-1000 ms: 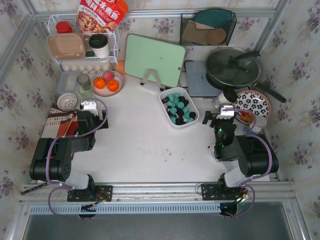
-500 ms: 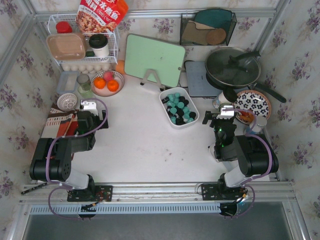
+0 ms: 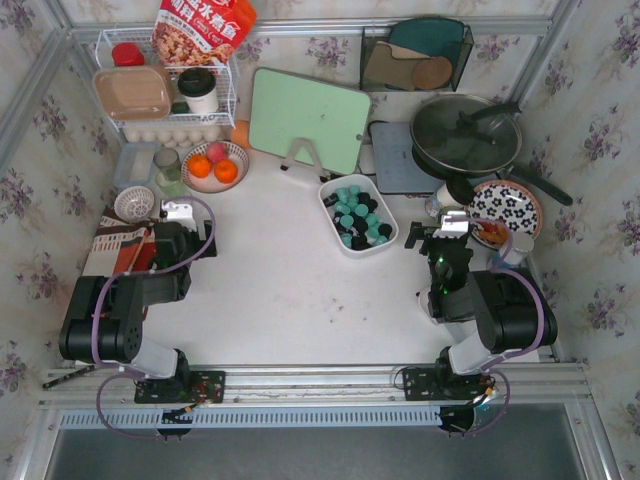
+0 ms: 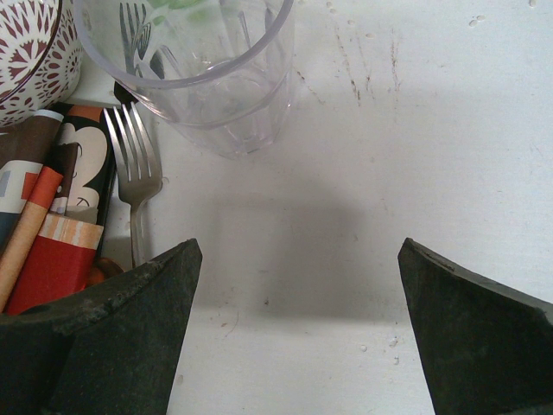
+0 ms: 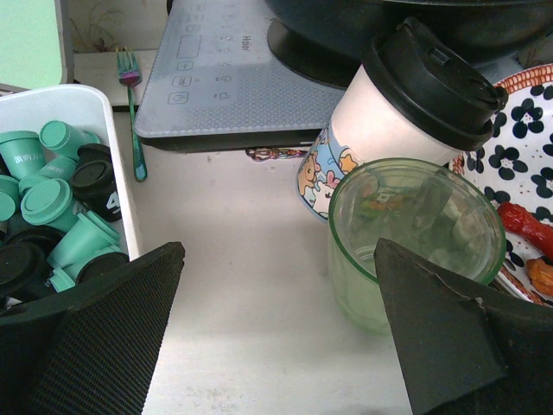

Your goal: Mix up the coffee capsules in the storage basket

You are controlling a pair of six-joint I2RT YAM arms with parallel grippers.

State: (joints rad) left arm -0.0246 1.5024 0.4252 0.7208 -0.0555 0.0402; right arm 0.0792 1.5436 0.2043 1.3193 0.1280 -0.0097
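Teal and black coffee capsules (image 3: 357, 218) lay jumbled in the white plastic basket (image 3: 334, 189); right gripper (image 5: 276, 337) and left gripper (image 4: 298, 328), both off it, gaped empty.

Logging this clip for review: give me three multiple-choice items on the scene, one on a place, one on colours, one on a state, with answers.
1. Where is the storage basket?
A. mid-table, before the green cutting board
B. on the wire rack
C. inside the pan

2. The coffee capsules are:
A. red and white
B. teal and black
C. all yellow

3. The right tool is:
A. shut on a capsule
B. shut on a glass
C. open, holding nothing

Answers: 1 A, the top view shows it before the board. 2 B, both colours show in the right wrist view. 3 C, its fingers stand wide apart over bare table.
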